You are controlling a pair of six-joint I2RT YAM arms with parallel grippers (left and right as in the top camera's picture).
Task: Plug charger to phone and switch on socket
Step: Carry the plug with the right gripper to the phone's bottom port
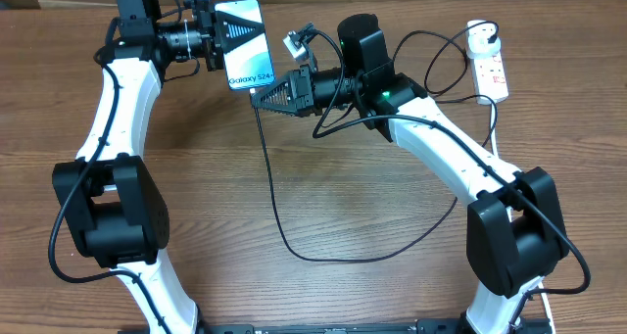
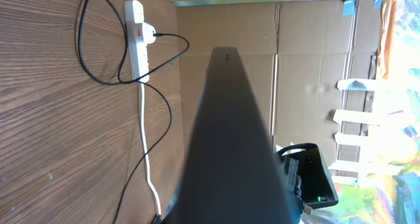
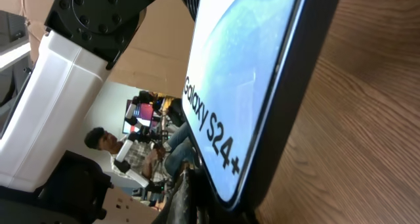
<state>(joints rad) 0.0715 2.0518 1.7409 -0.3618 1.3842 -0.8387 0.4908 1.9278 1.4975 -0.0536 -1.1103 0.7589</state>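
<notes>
The left claw [image 1: 227, 32], in the upper left of the overhead view, is clamped on the phone [image 1: 250, 55] and holds it off the desk [image 1: 343, 177] with its lit screen facing up and its labelled bottom edge turned toward the centre of the frame. That presents the charging port to the other arm. The right claw [image 1: 263, 95] sits just below and to the right of that edge, closed narrow on the charger [image 1: 270, 192]. The black cable climbs from a long slack loop on the desk straight into its fingertips, so the grip appears to be at or just behind the connector tip. In the right wrist view the phone [image 3: 243, 73] fills the middle of the frame, and a dark shape meets its lower corner at the bottom. Whether the tip is seated in the port or only touching the edge cannot be told. The slack in the loop should let the tip be steered without dragging on the plug end. The round white adapter [image 1: 480, 38] is already plugged into the socket [image 1: 492, 70] at the upper right of the overhead view, well apart from both claws. Its red switches [image 2: 139, 32] show in the left wrist view, but their position is too small to read, so the switching step looks still to come.
</notes>
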